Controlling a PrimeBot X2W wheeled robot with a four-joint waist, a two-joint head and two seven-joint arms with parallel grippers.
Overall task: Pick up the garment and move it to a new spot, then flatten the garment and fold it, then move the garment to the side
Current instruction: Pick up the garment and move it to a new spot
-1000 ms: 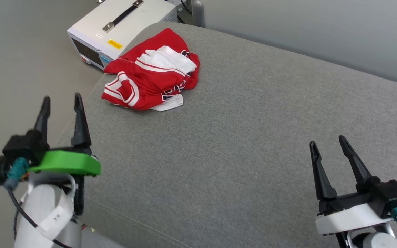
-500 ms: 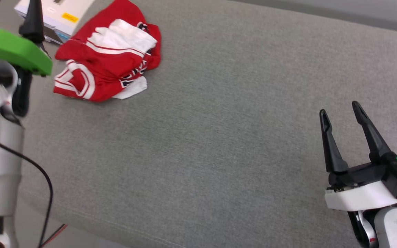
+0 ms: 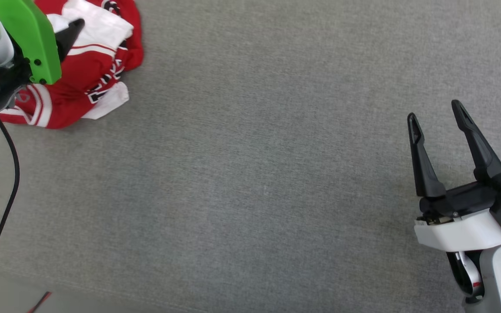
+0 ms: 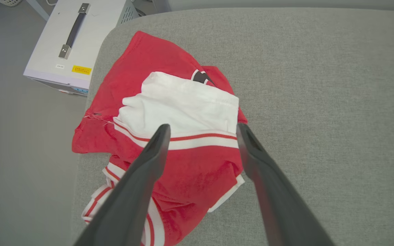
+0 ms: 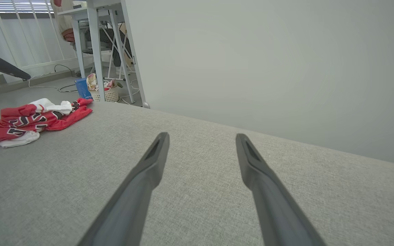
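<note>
Two grippers, both spread and empty: our left gripper (image 4: 202,127) hangs over the crumpled garment (image 4: 183,102) at the far-left corner of the grey cushion (image 3: 255,174), our right gripper (image 3: 435,111) well apart; the heap's long axis probably follows the cushion's left edge, so we reach left-handed

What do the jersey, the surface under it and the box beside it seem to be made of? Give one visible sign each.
Jersey: soft knit fabric, maybe polyester mesh; it crumples in loose folds. Surface: grey woven upholstery, matt; a fine heathered weave and a rounded padded edge show. Box: likely painted sheet metal, smooth; flat panels, a bolted handle, vent slots.
</note>
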